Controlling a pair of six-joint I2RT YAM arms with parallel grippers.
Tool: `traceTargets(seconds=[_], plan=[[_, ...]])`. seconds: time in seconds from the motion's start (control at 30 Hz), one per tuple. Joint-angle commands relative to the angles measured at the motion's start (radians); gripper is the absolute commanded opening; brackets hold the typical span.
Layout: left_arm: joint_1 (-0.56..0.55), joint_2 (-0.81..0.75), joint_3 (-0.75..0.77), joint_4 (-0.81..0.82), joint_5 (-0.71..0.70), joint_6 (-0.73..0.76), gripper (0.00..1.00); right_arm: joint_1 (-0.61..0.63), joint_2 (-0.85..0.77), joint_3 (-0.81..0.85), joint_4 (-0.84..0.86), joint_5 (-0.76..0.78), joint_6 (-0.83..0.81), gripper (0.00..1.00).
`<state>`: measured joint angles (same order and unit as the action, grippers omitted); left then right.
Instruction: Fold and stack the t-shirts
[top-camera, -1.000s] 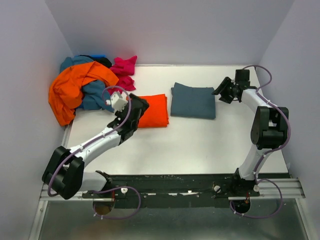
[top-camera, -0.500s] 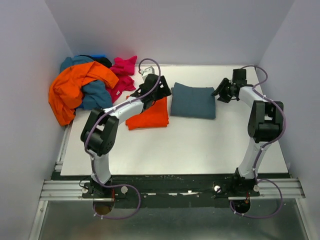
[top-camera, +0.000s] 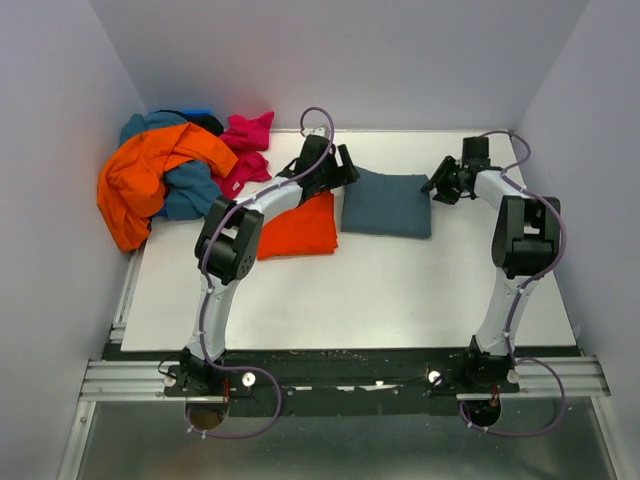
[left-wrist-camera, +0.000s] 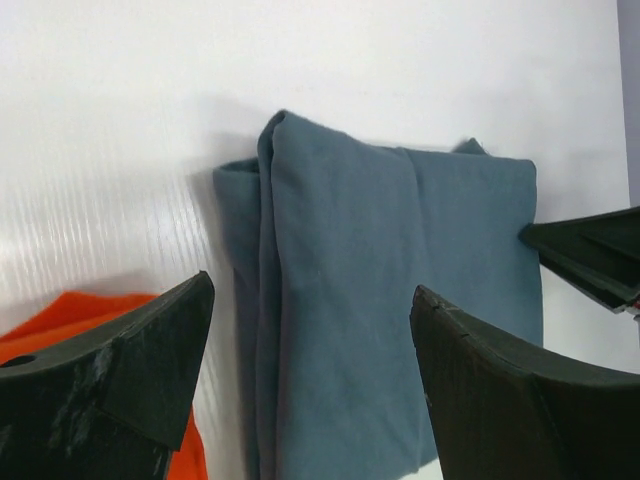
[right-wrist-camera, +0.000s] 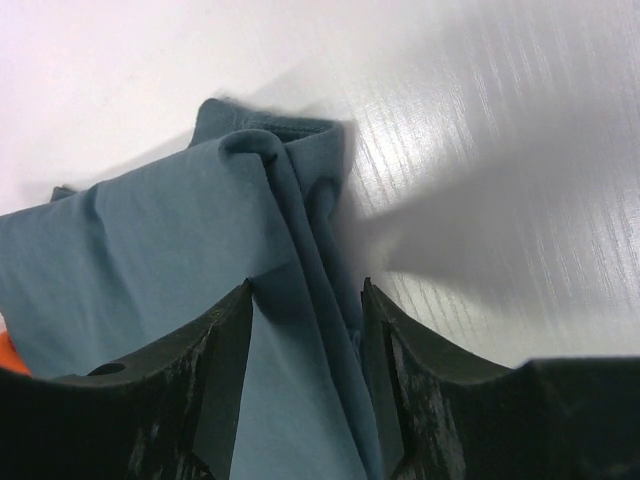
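Note:
A folded slate blue-grey t-shirt (top-camera: 388, 205) lies at the table's middle back. My left gripper (top-camera: 348, 172) is at its left edge, jaws wide open. In the left wrist view the fingers straddle that shirt (left-wrist-camera: 400, 300) with nothing pinched in the gripper (left-wrist-camera: 310, 300). My right gripper (top-camera: 437, 187) is at the shirt's far right corner. In the right wrist view the gripper (right-wrist-camera: 307, 292) stands half open astride the folded edge of the shirt (right-wrist-camera: 150, 250), with a cloth ridge between the fingers. A folded orange-red t-shirt (top-camera: 300, 228) lies left of the blue-grey one, under my left arm.
A loose pile of t-shirts fills the back left corner: orange (top-camera: 150, 175), teal-blue (top-camera: 190, 190) and magenta pink (top-camera: 245, 135). White walls close in the table at the back and on both sides. The right finger tip (left-wrist-camera: 590, 255) shows in the left wrist view.
My left arm swung from over the orange-red shirt, back and right to the blue-grey shirt's left edge. My right gripper edged left onto the shirt's right corner and narrowed a little.

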<state>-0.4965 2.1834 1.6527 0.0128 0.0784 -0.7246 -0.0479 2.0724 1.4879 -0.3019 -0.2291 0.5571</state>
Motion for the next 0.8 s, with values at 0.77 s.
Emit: traceTargets(seconds=[0.77], plan=[[0.058, 0.407, 0.492, -0.255, 0.135, -0.073, 0.58, 0.032, 0.198, 0.339, -0.288, 0.071, 0.003, 0.51]])
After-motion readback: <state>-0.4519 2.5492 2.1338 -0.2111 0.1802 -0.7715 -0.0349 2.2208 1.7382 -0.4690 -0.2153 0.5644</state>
